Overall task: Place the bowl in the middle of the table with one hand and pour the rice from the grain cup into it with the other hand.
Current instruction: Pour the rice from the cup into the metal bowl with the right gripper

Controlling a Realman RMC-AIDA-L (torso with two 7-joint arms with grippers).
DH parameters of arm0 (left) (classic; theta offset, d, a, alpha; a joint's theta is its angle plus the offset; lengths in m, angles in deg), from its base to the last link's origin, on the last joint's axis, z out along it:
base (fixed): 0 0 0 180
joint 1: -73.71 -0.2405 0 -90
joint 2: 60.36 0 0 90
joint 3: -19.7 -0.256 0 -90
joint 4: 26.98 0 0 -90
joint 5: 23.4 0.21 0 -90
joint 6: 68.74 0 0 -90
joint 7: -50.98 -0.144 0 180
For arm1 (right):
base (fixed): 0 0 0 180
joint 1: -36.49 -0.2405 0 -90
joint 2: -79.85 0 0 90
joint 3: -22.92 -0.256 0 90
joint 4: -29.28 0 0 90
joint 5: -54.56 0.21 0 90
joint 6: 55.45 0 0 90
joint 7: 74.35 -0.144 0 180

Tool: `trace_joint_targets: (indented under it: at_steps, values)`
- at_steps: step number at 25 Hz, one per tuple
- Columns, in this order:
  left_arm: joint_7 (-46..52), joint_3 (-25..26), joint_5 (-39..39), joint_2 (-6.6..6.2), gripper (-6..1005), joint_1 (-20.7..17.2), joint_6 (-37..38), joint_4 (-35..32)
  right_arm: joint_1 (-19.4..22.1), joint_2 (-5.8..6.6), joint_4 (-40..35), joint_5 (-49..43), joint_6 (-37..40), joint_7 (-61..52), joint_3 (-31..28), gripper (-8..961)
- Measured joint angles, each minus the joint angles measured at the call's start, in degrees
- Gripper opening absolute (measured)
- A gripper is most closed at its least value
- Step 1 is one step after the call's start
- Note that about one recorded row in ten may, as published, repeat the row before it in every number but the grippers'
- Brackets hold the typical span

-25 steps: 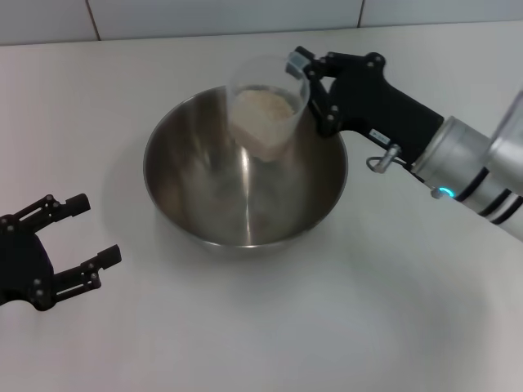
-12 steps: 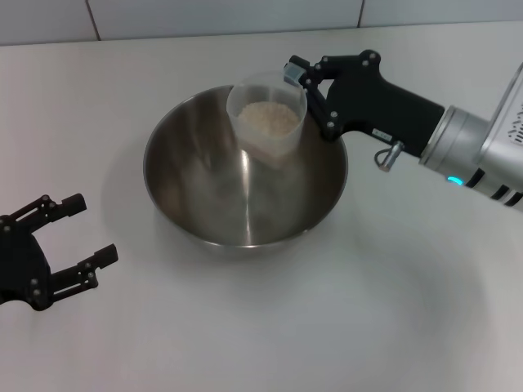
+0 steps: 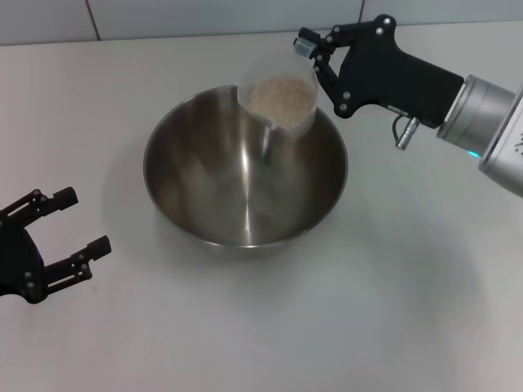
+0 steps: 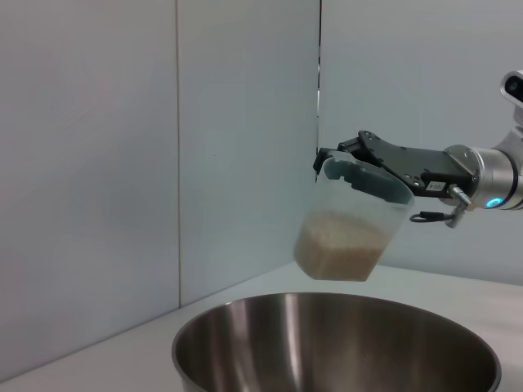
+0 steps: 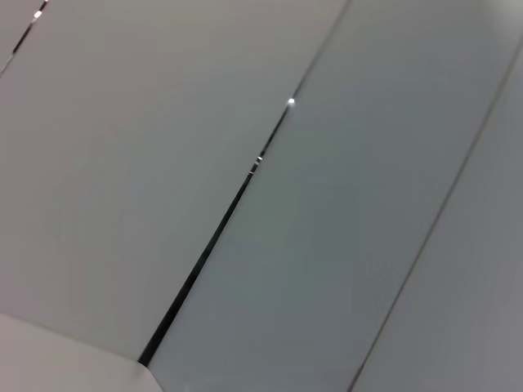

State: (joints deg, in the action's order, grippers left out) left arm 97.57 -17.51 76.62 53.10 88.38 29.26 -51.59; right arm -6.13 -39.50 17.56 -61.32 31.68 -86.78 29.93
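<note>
No readable text, brand, number or sign anywhere. A small pale label on the right gripper (image 4: 435,186), at about 3 o'clock in the left wrist view, too small to make out. Nothing printed on the grain cup (image 3: 280,99), the bowl (image 3: 188,196) or the table (image 3: 392,310).

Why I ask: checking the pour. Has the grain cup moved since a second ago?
Yes. The grain cup, held by the right gripper, shifted toward the bowl's far rim.
</note>
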Motion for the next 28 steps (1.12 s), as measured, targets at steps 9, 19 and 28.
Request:
trace_joint_targets:
  at_steps: [9, 19, 28]
  values:
    - [0.0, 0.9, 0.0, 0.33, 813, 0.0, -0.3, -0.1, -0.8, -0.25, -0.2, 0.5, -0.6, 14.3, 1.1, 19]
    - [-0.4, 1.3, 0.0, 0.76, 813, 0.0, -1.2, -0.2, -0.8, -0.35, 1.2, 0.5, -1.2, 29.1, 1.2, 18]
    - [-0.8, 2.3, 0.0, 1.37, 813, 0.0, -2.0, -0.6, -1.0, -0.36, 3.7, 0.6, -2.6, 44.6, 0.7, 18]
